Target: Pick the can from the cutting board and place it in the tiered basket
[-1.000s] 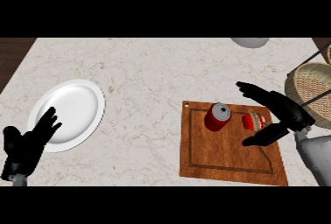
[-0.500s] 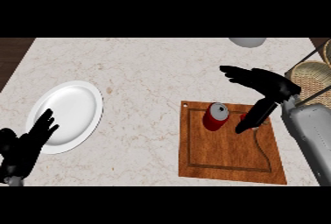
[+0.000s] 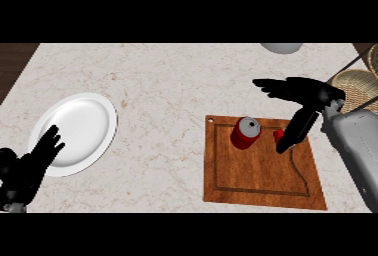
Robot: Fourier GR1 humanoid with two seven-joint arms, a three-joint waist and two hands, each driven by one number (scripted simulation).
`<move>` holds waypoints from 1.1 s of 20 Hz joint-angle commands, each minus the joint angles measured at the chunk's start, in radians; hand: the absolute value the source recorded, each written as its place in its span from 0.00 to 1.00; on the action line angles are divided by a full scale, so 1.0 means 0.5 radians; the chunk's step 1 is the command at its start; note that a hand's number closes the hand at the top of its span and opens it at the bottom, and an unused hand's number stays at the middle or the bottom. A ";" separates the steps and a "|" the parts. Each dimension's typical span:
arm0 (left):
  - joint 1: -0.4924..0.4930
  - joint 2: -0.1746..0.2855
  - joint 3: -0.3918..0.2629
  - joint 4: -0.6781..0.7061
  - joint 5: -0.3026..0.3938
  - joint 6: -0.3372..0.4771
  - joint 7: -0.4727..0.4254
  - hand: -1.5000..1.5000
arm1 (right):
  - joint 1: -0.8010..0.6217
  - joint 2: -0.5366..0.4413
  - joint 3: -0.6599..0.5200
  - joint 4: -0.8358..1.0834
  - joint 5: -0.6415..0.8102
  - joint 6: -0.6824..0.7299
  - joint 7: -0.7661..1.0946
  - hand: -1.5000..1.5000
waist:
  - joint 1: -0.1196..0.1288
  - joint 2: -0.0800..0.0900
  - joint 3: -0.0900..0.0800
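Note:
A red can (image 3: 245,133) with a silver top stands near the far edge of the wooden cutting board (image 3: 258,175). My right hand (image 3: 306,95) hovers open just right of and beyond the can, fingers spread to the left and thumb pointing down beside it, not touching it. A small red thing (image 3: 279,135) shows behind the thumb. The wicker tiered basket (image 3: 358,82) sits at the right edge, partly cut off. My left hand (image 3: 29,165) rests open at the lower left, fingers up.
A white plate (image 3: 77,131) lies on the marble counter at the left, next to my left hand. A grey round object (image 3: 281,47) peeks in at the top edge. Dark floor shows past the counter's upper left corner.
My right hand has moved to the left, toward the can. The can stays in place on the board. The left hand has sunk slightly.

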 commanded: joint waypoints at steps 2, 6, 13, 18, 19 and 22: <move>0.018 -0.074 -0.008 -0.041 -0.044 0.009 0.046 0.50 | 0.078 -0.141 -0.103 0.064 0.048 0.193 -0.034 0.00 | -0.007 0.002 -0.002; -0.027 -0.090 0.045 0.148 -0.116 -0.058 -0.069 0.50 | 0.083 0.033 -0.161 -0.040 -0.006 0.161 0.168 0.00 | -0.013 0.000 -0.003; -0.036 -0.104 0.141 0.142 -0.123 -0.126 -0.060 0.50 | 0.228 0.109 -0.205 0.017 0.126 0.220 -0.044 0.00 | -0.012 0.001 -0.003; -0.042 -0.146 0.159 0.037 -0.186 -0.119 0.064 0.50 | 0.230 0.198 -0.232 0.079 0.292 0.189 -0.135 0.00 | -0.006 0.002 -0.003; -0.084 -0.111 0.203 0.042 -0.109 -0.191 0.111 0.50 | 0.058 0.191 -0.265 0.289 0.352 0.196 -0.240 0.00 | 0.002 0.005 -0.002; 0.103 -0.123 0.205 -0.183 -0.122 -0.202 0.141 0.50 | 0.240 0.220 -0.228 0.122 0.418 0.170 -0.300 0.00 | 0.003 0.001 -0.002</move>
